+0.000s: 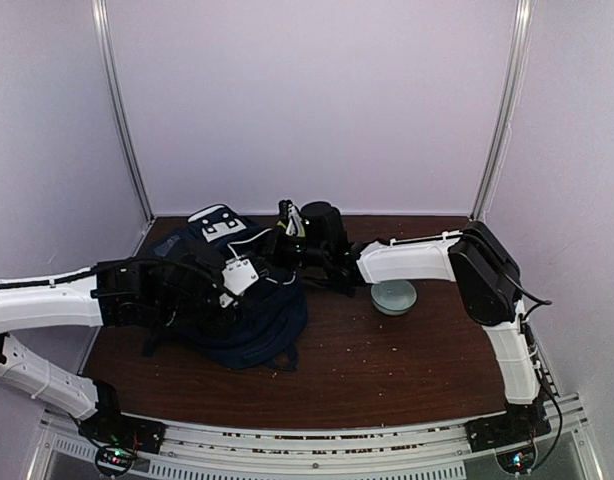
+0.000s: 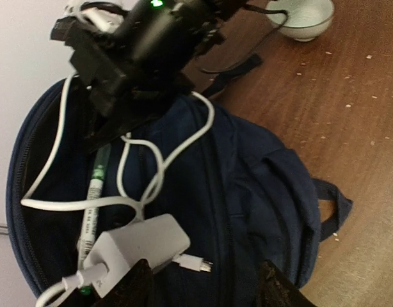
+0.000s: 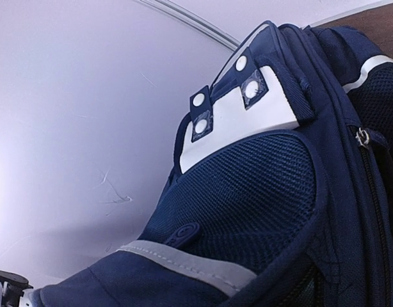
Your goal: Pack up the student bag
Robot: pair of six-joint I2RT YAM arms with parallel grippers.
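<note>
Pale walls (image 1: 307,100) are closing in a dark wooden desk (image 1: 387,370) on three sides. The bag (image 1: 257,325) is lying on the left half of the desk. Its white patch (image 3: 235,121) is pointing toward the far left corner, and its main opening is gaping upward. A strap loop (image 2: 331,204) is trailing onto the wood at the bag's side.

The left arm is reaching in from the left edge and hanging over the bag. The left claw (image 2: 203,288) is standing moderately wide, with its two dark fingers (image 2: 132,288) apart and nothing between them. A white charger (image 2: 142,249) is resting on the lip of the opening, just ahead of one finger and touching or nearly touching it. Its white cable (image 2: 164,153) is looping across the dark interior and over the navy fabric. A green and white pen (image 2: 94,192) is lying inside the bag, under the cable.

The right arm is stretching in from the right edge toward the far end of the bag. The right claw (image 2: 116,121) is sitting closed, with its tip against the rim of the opening. Whether fabric is pinched in it I cannot tell. Its own camera is showing the bag's mesh panel, grey stripe and patch close up.

A pale bowl (image 1: 394,296) is standing right of the desk's centre, apart from the bag and just beside the right forearm.
</note>
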